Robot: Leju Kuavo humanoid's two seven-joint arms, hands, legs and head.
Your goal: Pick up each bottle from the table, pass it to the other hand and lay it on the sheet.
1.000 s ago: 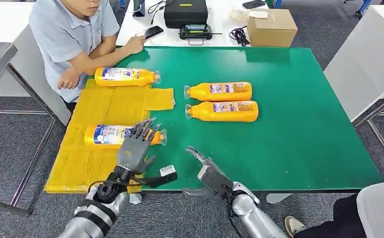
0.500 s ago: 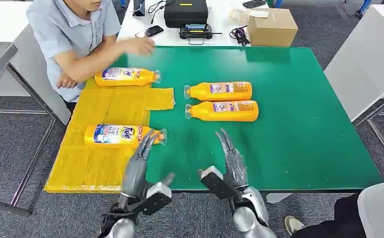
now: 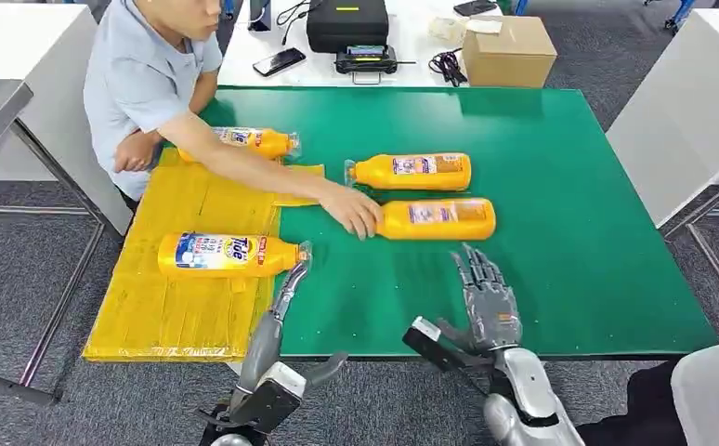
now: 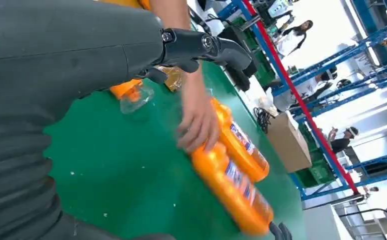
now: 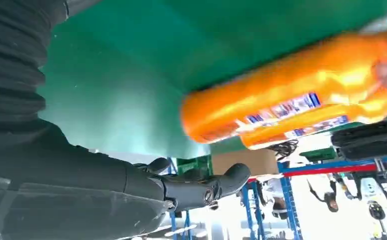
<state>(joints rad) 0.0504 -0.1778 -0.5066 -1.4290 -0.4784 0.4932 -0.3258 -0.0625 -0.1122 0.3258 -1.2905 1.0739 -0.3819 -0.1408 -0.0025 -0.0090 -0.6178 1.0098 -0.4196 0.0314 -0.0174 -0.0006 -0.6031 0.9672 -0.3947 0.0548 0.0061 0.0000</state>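
A: Where are the bottles lying?
B: Two orange ones are lying on their sides on the yellow sheet.
A: And the others?
B: Two more are lying side by side on the green surface.

A person's arm reaches across the desk, its hand on the nearer bottle; bare green lies between that bottle and the right hand.

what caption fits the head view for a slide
Both robot hands, left hand and right hand, hover open while a person's hand touches an orange bottle on the green table.
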